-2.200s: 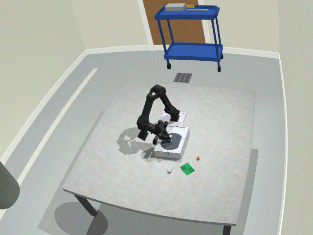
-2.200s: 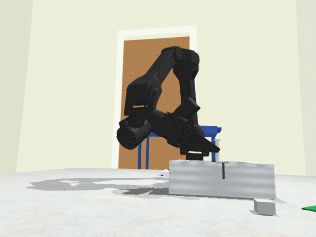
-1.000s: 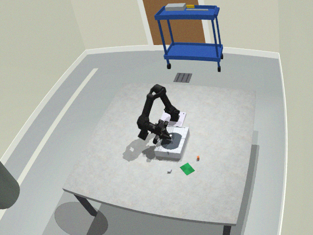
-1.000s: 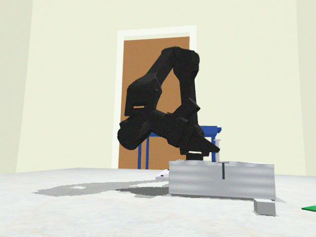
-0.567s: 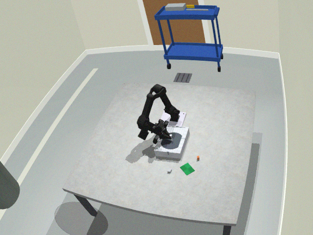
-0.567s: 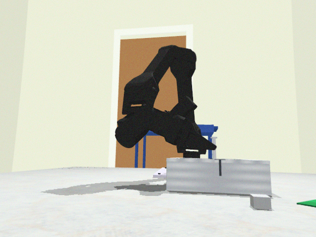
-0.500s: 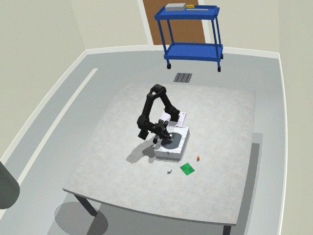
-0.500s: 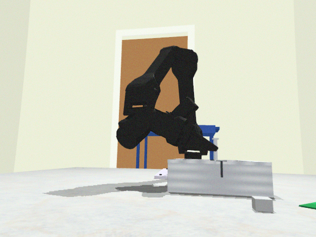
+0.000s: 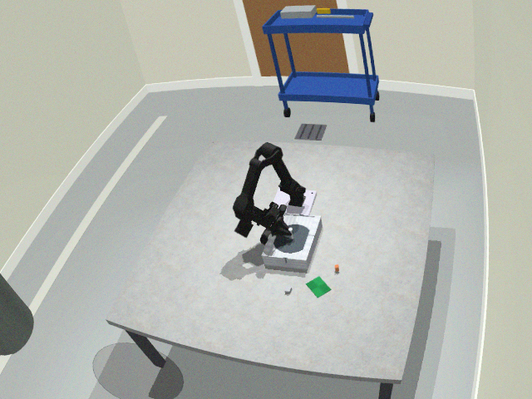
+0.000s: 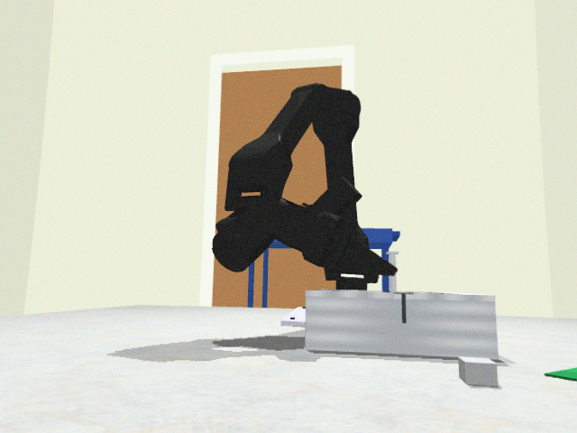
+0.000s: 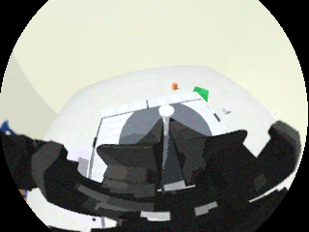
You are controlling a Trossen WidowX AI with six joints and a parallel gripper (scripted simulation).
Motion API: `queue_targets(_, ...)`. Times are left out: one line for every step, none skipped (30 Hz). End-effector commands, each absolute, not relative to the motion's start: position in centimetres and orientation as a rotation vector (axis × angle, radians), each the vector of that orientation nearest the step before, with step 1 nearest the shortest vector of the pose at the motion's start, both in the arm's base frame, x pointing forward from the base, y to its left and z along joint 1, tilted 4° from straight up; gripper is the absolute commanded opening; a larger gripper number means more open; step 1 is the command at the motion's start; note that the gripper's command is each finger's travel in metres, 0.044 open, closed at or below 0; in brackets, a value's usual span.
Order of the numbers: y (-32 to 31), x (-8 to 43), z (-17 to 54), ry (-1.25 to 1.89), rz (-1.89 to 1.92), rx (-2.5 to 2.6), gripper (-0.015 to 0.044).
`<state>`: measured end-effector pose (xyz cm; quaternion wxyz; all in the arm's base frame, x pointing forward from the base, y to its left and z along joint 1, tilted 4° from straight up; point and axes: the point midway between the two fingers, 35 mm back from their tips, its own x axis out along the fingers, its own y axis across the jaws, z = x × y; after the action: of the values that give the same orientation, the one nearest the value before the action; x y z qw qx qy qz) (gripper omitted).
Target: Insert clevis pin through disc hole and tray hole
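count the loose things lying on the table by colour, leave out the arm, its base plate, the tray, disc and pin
orange: 1, a small block
green: 1, a flat square
grey: 1, a small block
total: 3
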<state>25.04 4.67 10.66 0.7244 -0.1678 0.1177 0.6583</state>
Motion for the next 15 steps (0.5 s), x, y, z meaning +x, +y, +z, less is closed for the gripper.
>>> queue_targets(4.70,24.76,10.62,0.264,1.458,-0.374,0.0000)
queue_targets(4.70,24.74,10.62,0.264,1.458,-0.374,0.0000)
queue_targets(4.70,24.73,10.62,0.264,1.458,-0.374,0.0000)
queue_targets(4.70,24.72,10.62,0.264,1.458,-0.374,0.0000)
queue_targets(4.70,24.70,10.61,0.264,1.458,-0.374,0.0000)
queue_targets(4.70,24.69,10.61,0.264,1.458,-0.374,0.0000)
queue_targets(4.70,24.68,10.61,0.264,1.458,-0.374,0.0000)
queue_targets(4.70,24.66,10.61,0.264,1.458,-0.374,0.0000)
queue_targets(4.70,24.65,10.61,0.264,1.458,-0.374,0.0000)
queue_targets(4.70,24.64,10.61,0.264,1.458,-0.374,0.0000)
queue_targets(4.70,24.62,10.61,0.264,1.458,-0.374,0.0000)
queue_targets(4.70,24.61,10.60,0.264,1.458,-0.374,0.0000)
queue_targets(4.70,24.59,10.60,0.264,1.458,-0.374,0.0000)
queue_targets(4.70,24.58,10.60,0.264,1.458,-0.374,0.0000)
queue_targets(4.70,24.57,10.60,0.264,1.458,-0.374,0.0000)
